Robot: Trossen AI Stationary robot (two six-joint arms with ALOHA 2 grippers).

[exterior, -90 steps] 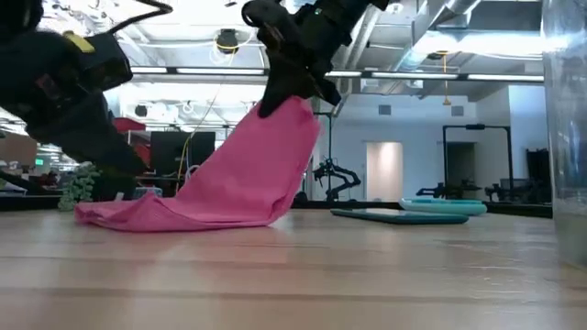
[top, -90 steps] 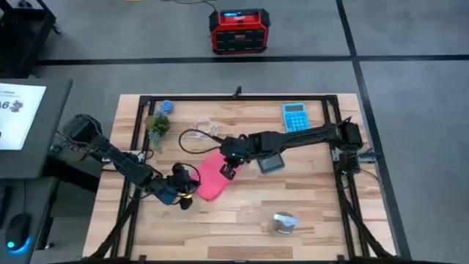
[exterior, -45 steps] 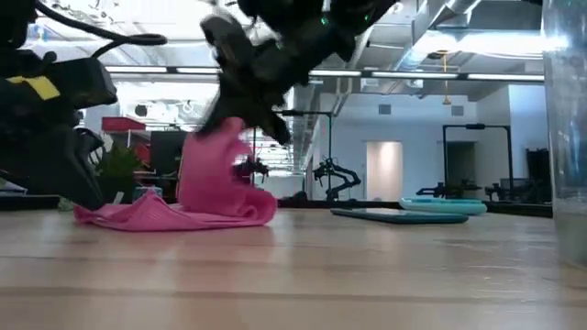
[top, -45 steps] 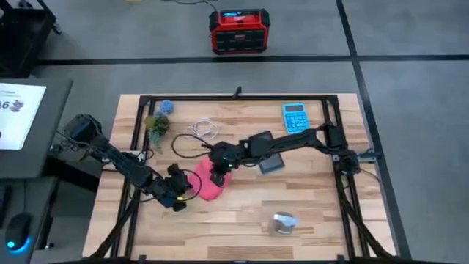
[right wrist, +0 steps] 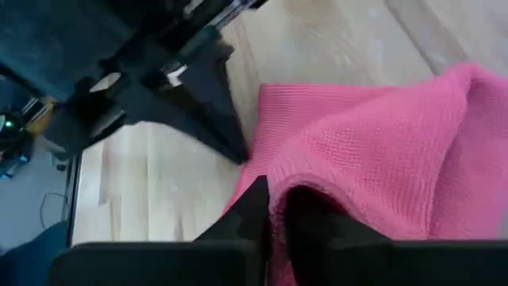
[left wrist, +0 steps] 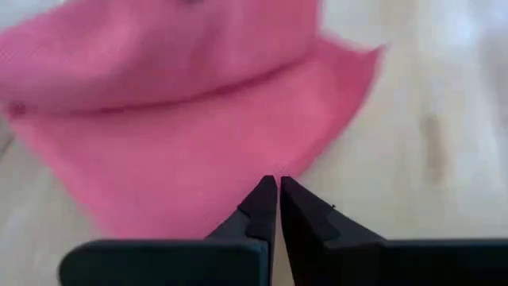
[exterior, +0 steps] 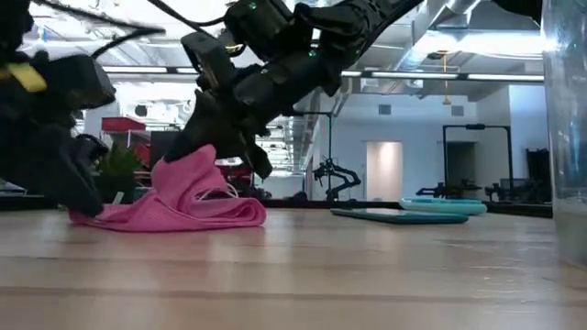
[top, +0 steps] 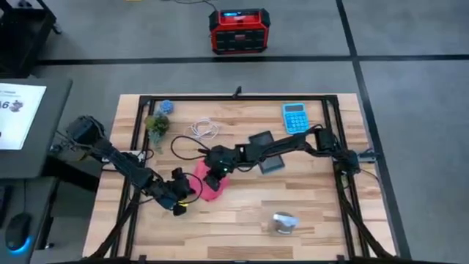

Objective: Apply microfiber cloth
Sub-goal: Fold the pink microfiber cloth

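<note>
The pink microfiber cloth lies bunched and folded over itself on the wooden table, left of centre; in the low view the cloth makes a low heap. My right gripper reaches in from the table's right and is shut on the cloth's raised part. My left gripper comes from the left, low over the table and shut, with its tips at the cloth's flat lower layer. My left gripper sets its shut fingertips on the flat bottom layer near its edge, slanting down from the table's left. That layer lies spread on the table. Whether any cloth is pinched between the tips, I cannot tell. My right gripper pinches a raised fold of the cloth between its two fingers, slanting down from the table's right. The held part stands a little above the heap; the remainder lies slack on the table.
A dark phone lies right of the cloth and a blue calculator at the far right. A white cable, a small plant and a blue object sit at the far left, a clear cup near the front.
My right gripper has carried its held end of the cloth toward the table's left and down. The cloth, first stretched up in a slope, has folded over onto itself into a low heap. The end by my left gripper has stayed on the table.
</note>
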